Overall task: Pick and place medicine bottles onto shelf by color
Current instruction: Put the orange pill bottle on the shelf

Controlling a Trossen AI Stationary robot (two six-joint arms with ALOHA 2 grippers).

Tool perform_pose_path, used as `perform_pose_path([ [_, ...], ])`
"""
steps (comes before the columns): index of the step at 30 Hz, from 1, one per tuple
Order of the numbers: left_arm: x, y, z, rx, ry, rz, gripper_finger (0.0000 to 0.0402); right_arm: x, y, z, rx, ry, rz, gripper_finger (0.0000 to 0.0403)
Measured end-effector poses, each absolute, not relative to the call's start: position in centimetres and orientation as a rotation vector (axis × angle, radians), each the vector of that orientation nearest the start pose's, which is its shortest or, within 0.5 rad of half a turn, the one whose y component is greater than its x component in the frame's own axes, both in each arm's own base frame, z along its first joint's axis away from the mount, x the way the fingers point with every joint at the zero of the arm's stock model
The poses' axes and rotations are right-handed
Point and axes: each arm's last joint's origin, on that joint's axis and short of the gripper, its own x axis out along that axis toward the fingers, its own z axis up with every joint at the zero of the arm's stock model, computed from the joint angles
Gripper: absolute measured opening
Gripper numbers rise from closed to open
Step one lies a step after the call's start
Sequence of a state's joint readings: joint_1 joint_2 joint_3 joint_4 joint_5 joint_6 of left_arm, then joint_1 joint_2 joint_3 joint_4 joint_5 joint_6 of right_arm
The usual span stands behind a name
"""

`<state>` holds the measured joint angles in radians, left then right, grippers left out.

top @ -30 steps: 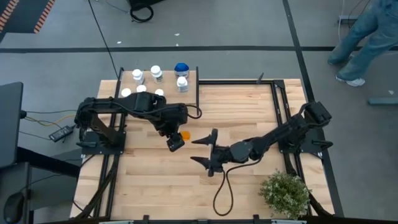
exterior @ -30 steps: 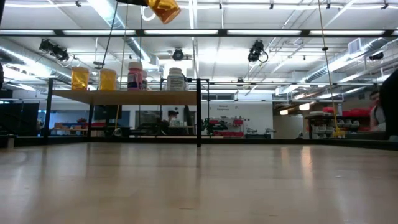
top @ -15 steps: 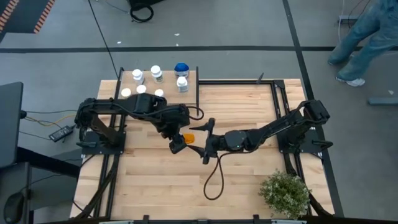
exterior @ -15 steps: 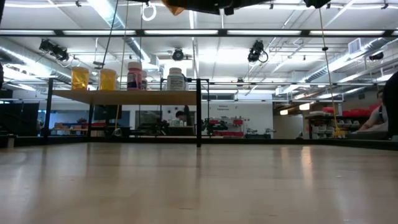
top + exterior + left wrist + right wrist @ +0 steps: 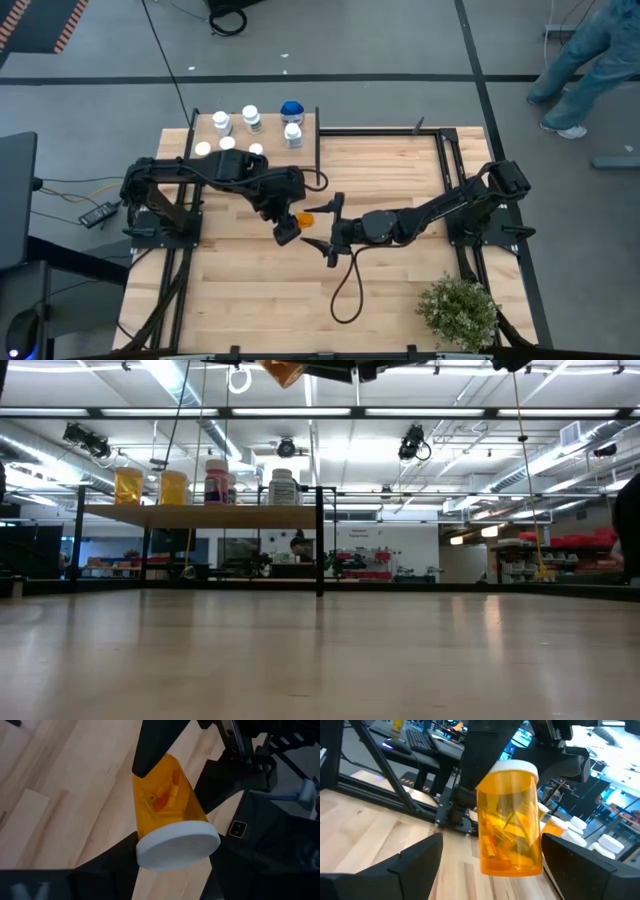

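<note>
An orange medicine bottle (image 5: 303,217) with a white cap is held in the air over the middle of the table by my left gripper (image 5: 289,226), which is shut on it. My right gripper (image 5: 325,224) faces it from the table's right, open, with one finger (image 5: 415,862) on each side of the bottle's body (image 5: 510,825). The shelf (image 5: 305,121) stands at the table's far left corner. Several white-capped bottles (image 5: 250,117) and a blue-topped one (image 5: 291,109) stand upright on it. The low view shows two orange bottles (image 5: 128,485), a pinkish one and a white one there. My left gripper pinches the bottle at its white cap end (image 5: 177,842), one finger on each side of the cap. The bottle is lifted clear of the table, its body pointing away from the gripper toward the right arm. My right gripper: one finger (image 5: 150,745) lies close along the bottle's body; I cannot tell whether it touches.
A green potted plant (image 5: 458,310) stands at the table's near right corner. The right arm's cable (image 5: 345,295) loops over the boards near the table's middle. A black post (image 5: 318,140) marks the shelf's right end. A person (image 5: 590,55) stands on the floor beyond the far right.
My right gripper has moved toward the table's far side, up to the bottle, so its open fingers now flank the bottle. My left gripper has shifted the bottle slightly toward the right arm and kept its hold.
</note>
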<state>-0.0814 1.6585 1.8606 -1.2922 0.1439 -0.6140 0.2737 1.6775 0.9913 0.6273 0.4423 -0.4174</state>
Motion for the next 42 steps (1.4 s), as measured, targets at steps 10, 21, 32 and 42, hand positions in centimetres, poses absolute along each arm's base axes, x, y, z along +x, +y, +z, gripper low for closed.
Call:
perform_pose_path([
  [10, 31.5, -3.0, 38.9, -0.578, 1.115, 0.146, 0.0219, 36.0, 8.4, 25.2, -0.389, 0.088, -0.167, 0.0347],
  [21, 31.5, -2.6, 38.9, -0.584, 1.108, 0.159, 0.0219, 36.0, 8.6, 25.1, -0.352, 0.078, -0.124, 0.0346],
  [32, 31.7, -2.2, 39.0, -0.592, 1.082, 0.165, 0.0226, 36.0, 8.5, 25.1, -0.348, 0.084, -0.165, 0.0339],
  [42, 31.7, -1.8, 39.0, -0.601, 1.081, 0.174, 0.0223, 36.0, 8.5, 25.1, -0.335, 0.087, -0.161, 0.0323],
])
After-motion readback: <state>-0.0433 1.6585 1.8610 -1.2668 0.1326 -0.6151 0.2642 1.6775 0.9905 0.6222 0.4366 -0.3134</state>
